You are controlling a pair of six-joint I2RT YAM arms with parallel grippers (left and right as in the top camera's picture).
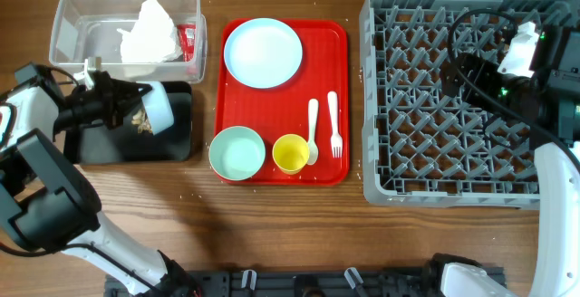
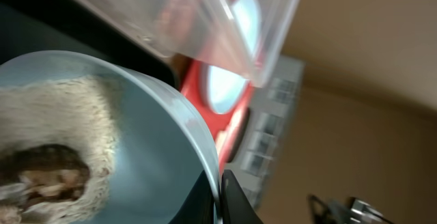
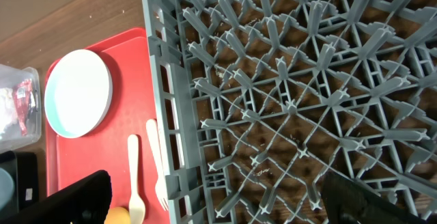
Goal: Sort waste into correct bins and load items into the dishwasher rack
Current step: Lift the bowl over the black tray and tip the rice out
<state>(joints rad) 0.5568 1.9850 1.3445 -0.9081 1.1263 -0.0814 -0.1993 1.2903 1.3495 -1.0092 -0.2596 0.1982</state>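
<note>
Left gripper: clamped on white bowl rim, 9 o'clock, tipped over black tray, scraps inside.
Tub: 11 o'clock, napkin and wrapper in it.
Red tray: centre, carrying plate, teal bowl, cup, spoon, fork.
Rack: 3 o'clock.
Right gripper: fingers wide apart, above rack.

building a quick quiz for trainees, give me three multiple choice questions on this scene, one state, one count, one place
1. The white bowl in the left gripper is: A upright, B tipped over the black tray, C upside down.
2. Items on the red tray: A three, B five, C seven.
3. The napkin lies: A on the black tray, B on the red tray, C in the clear tub.
Answers: B, it leans on its side above the tray; B, plate, teal bowl, yellow cup, spoon, fork; C, the tub's walls surround it.
</note>
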